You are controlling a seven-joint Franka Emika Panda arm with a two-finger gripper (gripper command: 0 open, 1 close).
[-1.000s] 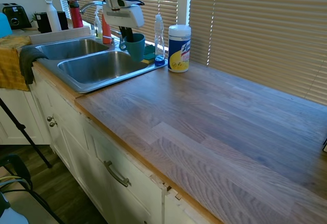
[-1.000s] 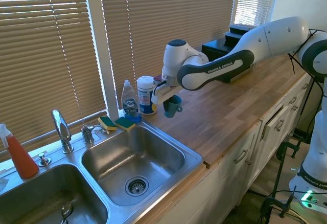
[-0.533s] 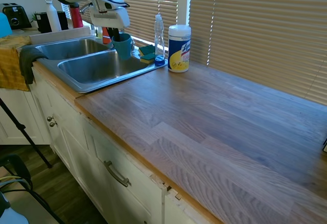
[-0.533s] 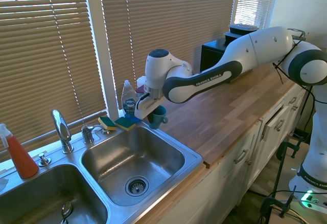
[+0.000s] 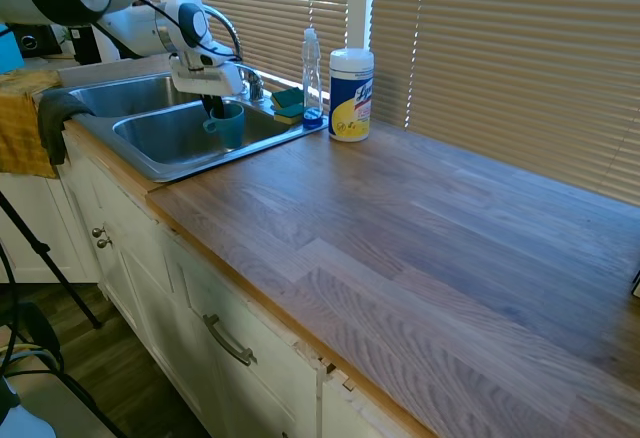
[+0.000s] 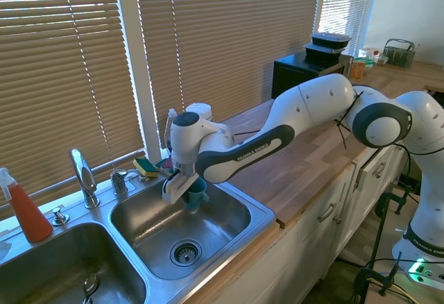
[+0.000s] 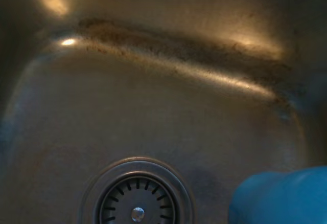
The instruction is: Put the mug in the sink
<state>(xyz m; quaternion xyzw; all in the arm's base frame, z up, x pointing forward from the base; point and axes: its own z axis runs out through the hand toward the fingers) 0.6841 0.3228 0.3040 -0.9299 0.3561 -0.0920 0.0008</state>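
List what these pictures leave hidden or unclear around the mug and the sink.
- Claw fingers: mostly hidden by the white hand and the mug, second exterior view.
- Mug base to sink floor gap: undecidable.
- Mug in wrist view: blurred, cut off by the edge.

You see a teal-blue mug (image 5: 227,124) against the shiny grey steel sink (image 5: 160,163), a white canister (image 5: 350,95) with yellow label, green-and-yellow sponges (image 5: 288,104), and a brown wood-grain tabletop (image 5: 420,238).

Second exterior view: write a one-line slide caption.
Gripper holds the teal mug over the sink's right basin.
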